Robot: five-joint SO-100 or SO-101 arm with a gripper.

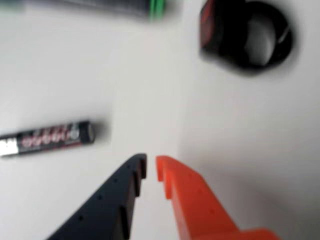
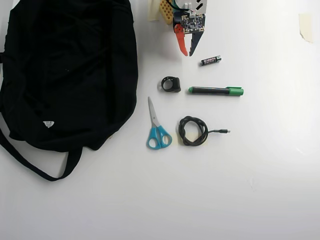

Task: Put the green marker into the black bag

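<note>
Jaws nearly together, empty; green marker (image 2: 216, 90) outside black bag (image 2: 65, 70) (contents unseen).

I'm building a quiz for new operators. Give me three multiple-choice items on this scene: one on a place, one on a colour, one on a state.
1. In the overhead view, where does the slim black marker with the green cap lie?
A. inside the bag
B. right of the small black ring
C. under the scissors

2. What colour are the scissors' handles?
A. blue
B. red
C. yellow

3. What is the gripper with one orange and one black finger holding?
A. the battery
B. the coiled cable
C. nothing

Answers: 1 B, it lies on the white table beside the ring. 2 A, both loops are blue. 3 C, its fingers are nearly closed, with nothing between.
</note>
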